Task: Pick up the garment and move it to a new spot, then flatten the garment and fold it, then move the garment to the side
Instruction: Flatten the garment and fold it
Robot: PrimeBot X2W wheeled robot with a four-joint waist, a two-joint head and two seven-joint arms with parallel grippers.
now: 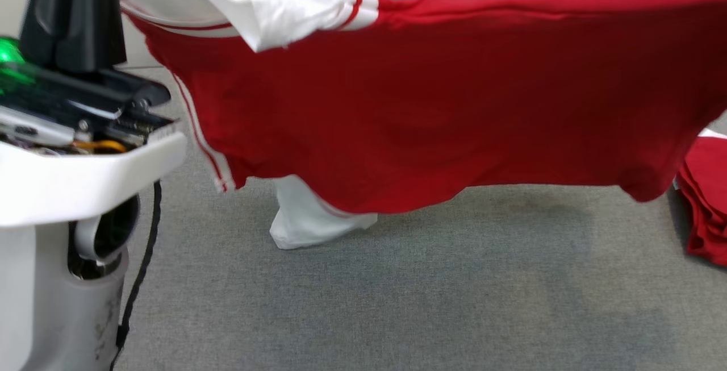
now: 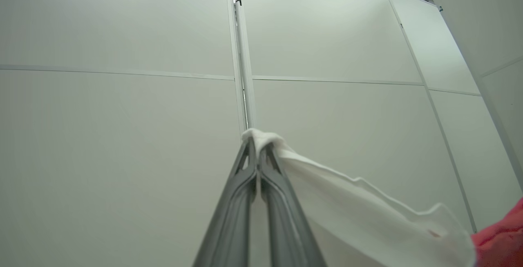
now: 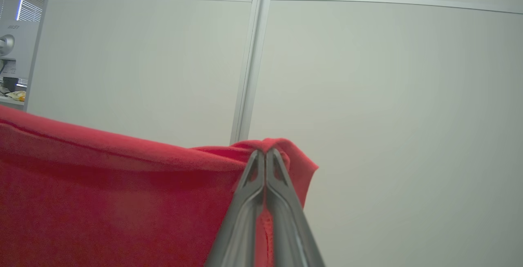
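I'm holding the garment (image 1: 431, 115) strung between both arms: left gripper (image 2: 256, 143) is clamped on a white sleeve tip, right gripper (image 3: 265, 153) is pinching the red edge. Spread wide like this, it hangs flat above the carpet (image 1: 397, 291), ready for laying down.

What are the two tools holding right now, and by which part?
Both are shut on the red and white garment, spread between them: the left tool pinches a white edge, the right tool a red edge.

We record a grey carpet floor (image 1: 454, 291). A red cloth heap (image 1: 707, 206) lies at its right edge. A white sleeve (image 1: 309, 223) touches it.
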